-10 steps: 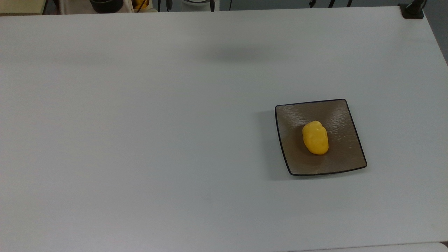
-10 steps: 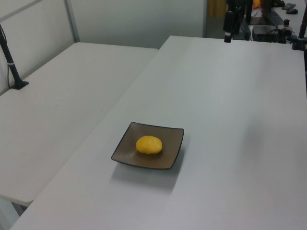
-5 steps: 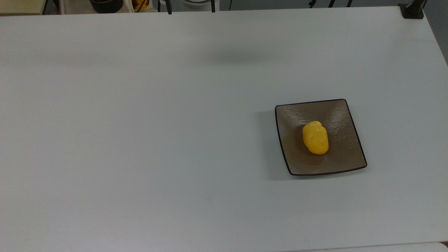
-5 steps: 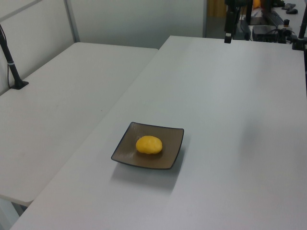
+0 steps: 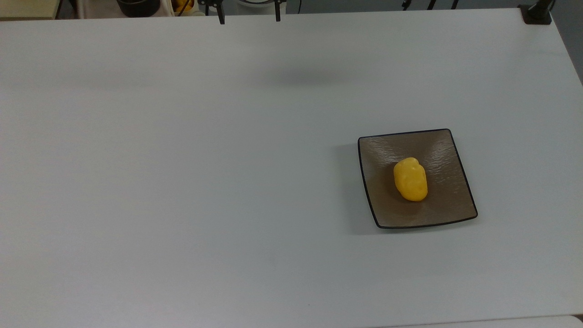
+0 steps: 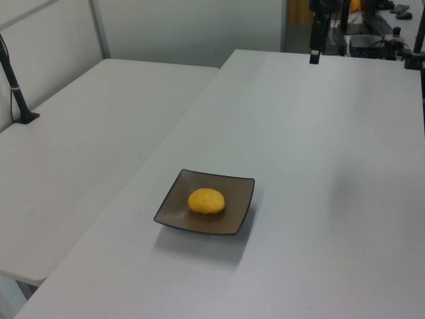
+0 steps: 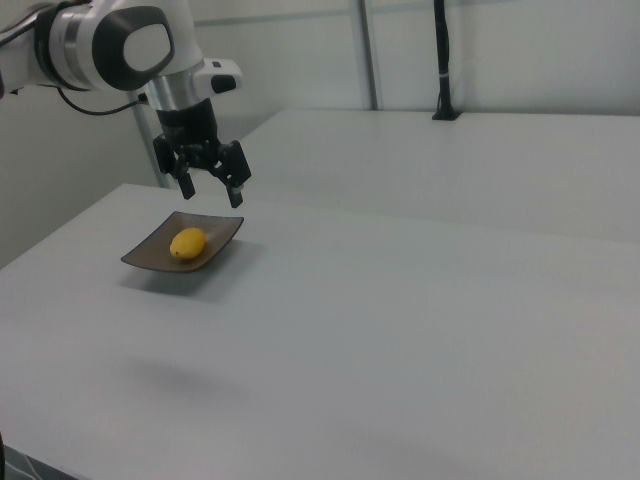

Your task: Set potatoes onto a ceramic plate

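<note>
Potato (image 5: pixel 410 179) lies in plate (image 5: pixel 437 150) centre, long axis 11-to-5 in the top view. Plate on table (image 5: pixel 182 182). Gripper (image 7: pixel 211 184) released, fingers spread, raised clear of plate.

Bare white table (image 5: pixel 182 182) all round; only the ceramic plate (image 5: pixel 437 146) with its potato (image 5: pixel 410 179) interrupts. My fingers (image 7: pixel 236 195) hang spread above, unobstructed.

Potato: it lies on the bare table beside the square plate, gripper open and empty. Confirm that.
Not quite. The potato lies on the plate itself, near its middle, not on the table beside it; the top view shows this plainly. The rest holds: in the right view the gripper is open and empty.
</note>
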### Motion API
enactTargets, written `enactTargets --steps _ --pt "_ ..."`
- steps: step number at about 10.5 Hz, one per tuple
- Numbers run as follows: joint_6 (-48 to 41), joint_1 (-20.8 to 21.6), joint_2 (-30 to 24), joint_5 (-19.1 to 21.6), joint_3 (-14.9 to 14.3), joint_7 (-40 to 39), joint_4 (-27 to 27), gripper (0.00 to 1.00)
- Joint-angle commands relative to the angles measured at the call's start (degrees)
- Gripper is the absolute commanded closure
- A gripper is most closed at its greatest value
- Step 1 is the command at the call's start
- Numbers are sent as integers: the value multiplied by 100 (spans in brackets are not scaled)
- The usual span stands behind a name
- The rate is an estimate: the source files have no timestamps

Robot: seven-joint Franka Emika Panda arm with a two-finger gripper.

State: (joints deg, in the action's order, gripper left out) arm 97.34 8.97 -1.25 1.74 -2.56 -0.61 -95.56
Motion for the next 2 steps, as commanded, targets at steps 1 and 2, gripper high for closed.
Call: enactTargets --steps 1,2 --pt "145 -45 63 10 63 -62 -77 0" --pt "136 -27 64 10 63 -53 -77 0"
